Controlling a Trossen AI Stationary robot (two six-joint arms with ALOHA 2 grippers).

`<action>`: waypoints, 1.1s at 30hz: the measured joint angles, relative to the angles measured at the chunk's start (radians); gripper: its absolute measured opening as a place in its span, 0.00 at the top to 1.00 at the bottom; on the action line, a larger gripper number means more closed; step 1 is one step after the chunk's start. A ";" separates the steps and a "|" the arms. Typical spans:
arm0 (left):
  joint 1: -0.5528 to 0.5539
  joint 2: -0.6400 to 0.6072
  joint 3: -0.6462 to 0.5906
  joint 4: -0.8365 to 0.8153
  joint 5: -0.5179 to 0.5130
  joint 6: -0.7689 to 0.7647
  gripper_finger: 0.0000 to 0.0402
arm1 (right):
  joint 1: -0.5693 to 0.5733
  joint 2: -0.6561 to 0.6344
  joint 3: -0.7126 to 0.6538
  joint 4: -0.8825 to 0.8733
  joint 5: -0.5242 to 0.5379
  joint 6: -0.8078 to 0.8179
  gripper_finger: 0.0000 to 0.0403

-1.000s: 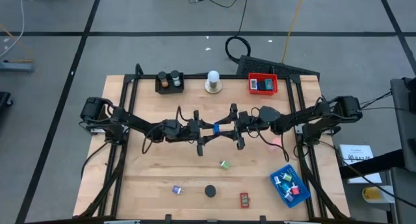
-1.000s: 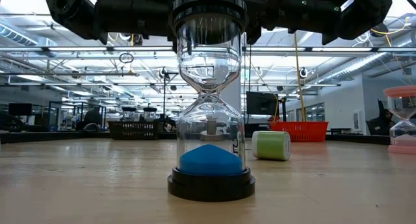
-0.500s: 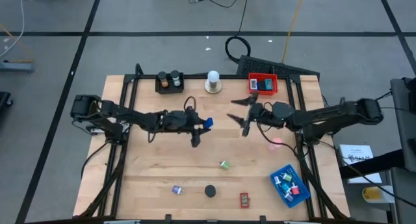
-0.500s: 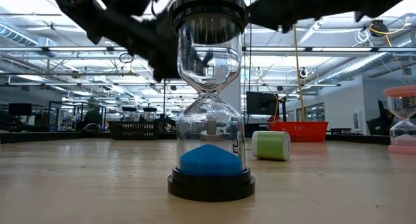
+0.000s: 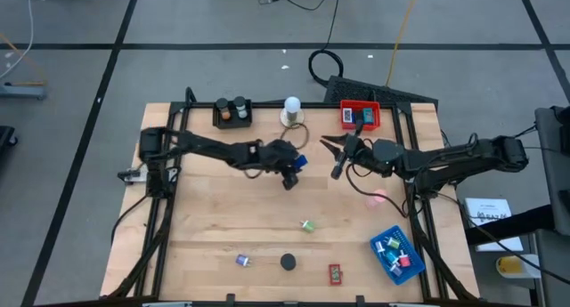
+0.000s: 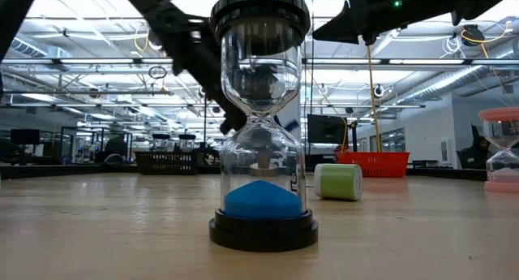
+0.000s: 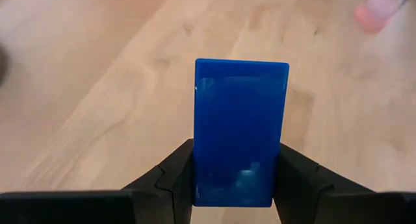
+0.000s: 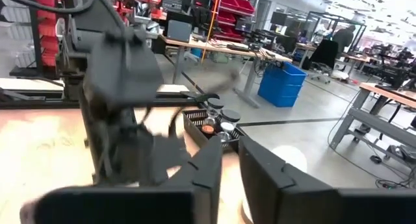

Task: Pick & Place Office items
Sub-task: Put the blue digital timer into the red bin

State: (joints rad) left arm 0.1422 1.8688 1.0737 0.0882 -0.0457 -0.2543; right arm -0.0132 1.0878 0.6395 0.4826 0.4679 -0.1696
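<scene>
Low view shows a blue-sand hourglass (image 6: 262,134) nearest the lens, with a green cylinder (image 6: 339,182) lying on its side just behind it toward 3 o'clock and a pink hourglass (image 6: 501,150) at the far 3 o'clock edge. From above, on the wooden table (image 5: 214,218), a purple clip (image 5: 241,261) and a small red rectangle (image 5: 335,273) lie along the 6 o'clock edge, with a blue tray (image 5: 397,253) toward 4 o'clock. Mid-table, the left gripper (image 5: 290,173) clamps a flat blue rectangle (image 7: 239,133) between its fingers (image 7: 174,178), raised above the wood. Just toward 3 o'clock of it, apart, the right gripper (image 5: 337,156) hangs with its fingers (image 8: 211,165) drawn nearly together, nothing between them. Along the 12 o'clock edge stand a black tray (image 5: 232,113), a white knob (image 5: 291,111) and a red tray (image 5: 360,117).
</scene>
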 joint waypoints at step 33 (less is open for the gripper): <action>-0.091 0.079 0.162 -0.435 -0.132 0.389 0.43 | 0.003 -0.004 0.001 -0.039 0.007 0.060 0.93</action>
State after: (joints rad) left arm 0.0516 1.9477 1.2353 -0.3464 -0.1773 0.1349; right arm -0.0105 1.0835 0.6402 0.4435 0.4751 -0.1093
